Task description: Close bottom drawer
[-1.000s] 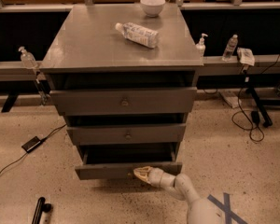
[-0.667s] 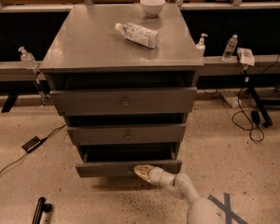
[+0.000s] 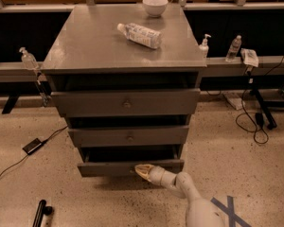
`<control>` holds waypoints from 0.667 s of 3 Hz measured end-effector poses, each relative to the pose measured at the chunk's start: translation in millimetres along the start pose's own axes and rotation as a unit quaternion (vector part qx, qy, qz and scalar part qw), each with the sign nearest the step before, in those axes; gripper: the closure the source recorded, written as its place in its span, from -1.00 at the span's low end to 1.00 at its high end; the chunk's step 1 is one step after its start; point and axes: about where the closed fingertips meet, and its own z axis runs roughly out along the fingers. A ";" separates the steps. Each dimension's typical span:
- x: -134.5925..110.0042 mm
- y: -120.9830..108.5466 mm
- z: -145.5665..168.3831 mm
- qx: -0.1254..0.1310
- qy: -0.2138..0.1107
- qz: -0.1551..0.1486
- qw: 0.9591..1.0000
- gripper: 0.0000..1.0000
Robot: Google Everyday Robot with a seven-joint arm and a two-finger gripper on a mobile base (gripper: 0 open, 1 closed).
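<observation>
Floor: speckled beige floor [image 3: 236, 145] fills the lower frame, with a grey cabinet [image 3: 191, 122] standing at centre.
Tape: a blue cross of tape [image 3: 229, 211] lies at the bottom right, just beside the arm.
Arm: the white arm [image 3: 191, 200] rises from the bottom edge, right of centre, and reaches up and left.
Claw: the tan-tipped claw [image 3: 143, 170] sits against the front panel of the bottom drawer, near the panel's middle; it is shut.
Bottom drawer: the bottom drawer [image 3: 104, 168] is the lowest of three, at lower centre, pulled out past the drawer above, with a dark gap showing over its front panel.
Dark tool: a black object [image 3: 39, 213] lies on the floor at the lower left.
Box: a small black box [image 3: 33, 145] with a cable lies at left, mid-height.
Middle drawer: the middle drawer [image 3: 99, 137] has a small round knob at its centre.
Top drawer: the top drawer [image 3: 90, 103] is taller and wider, with a like knob.
Cables: black cables [image 3: 253, 124] loop on the floor at right.
Tabletop: the grey tabletop [image 3: 85, 41] carries a clear bottle [image 3: 139, 35] lying on its side and, at the far edge, a white bowl [image 3: 155, 5].
Ledge: a grey ledge [image 3: 9, 71] runs behind the cabinet; a pump bottle [image 3: 27, 59] stands at left, another pump bottle [image 3: 204, 45] and a water bottle [image 3: 234, 48] at right.
</observation>
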 end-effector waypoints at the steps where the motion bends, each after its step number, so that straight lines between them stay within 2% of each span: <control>1: -8.3 -10.5 12.5 -0.006 -0.003 -0.003 1.000 1.00; 2: -11.9 -11.4 15.9 -0.009 -0.004 -0.004 1.000 1.00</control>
